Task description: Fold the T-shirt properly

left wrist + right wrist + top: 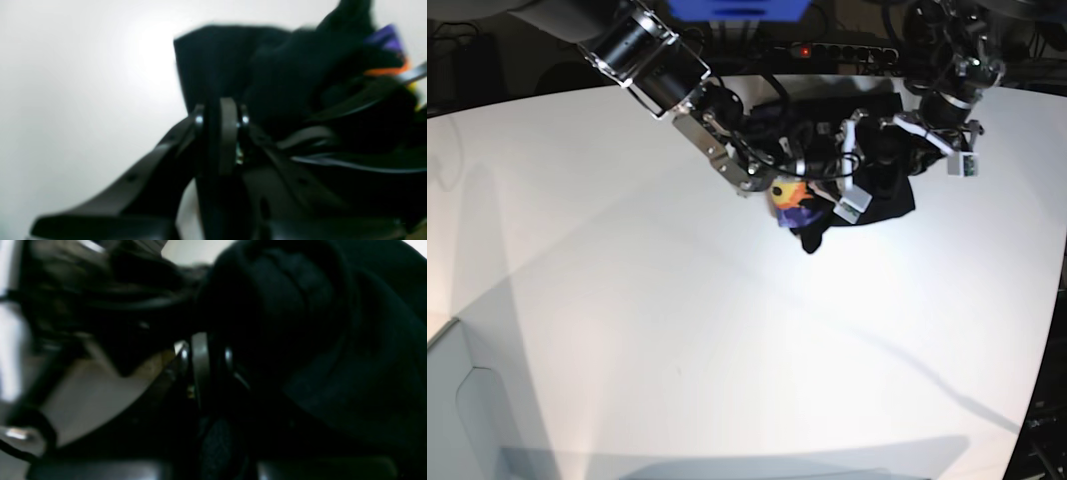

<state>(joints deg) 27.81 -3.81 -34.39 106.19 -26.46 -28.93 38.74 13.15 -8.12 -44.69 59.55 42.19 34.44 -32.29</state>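
Left hand point(222, 125) clamped on a fold of black cloth, pads nearly together with fabric pinched between. Right hand point(205, 360) likewise closed on dark fabric, though blurred and dim in its own wrist view. Both meeting at the far right of the tabletop point(677, 330), close beside one another, holding the T-shirt point(882, 195) bunched up and lifted, an orange and purple patch of print hanging at the near left edge of the bundle.

Best done now, as a judgement: draw apart to spread the cloth taut, lower it flat onto open surface, avoid twisting the bunch or dropping one corner.

White tabletop, wide and curved, shadowed along the near edge. Dark cables and equipment along the far side, a pale box at the near left corner.
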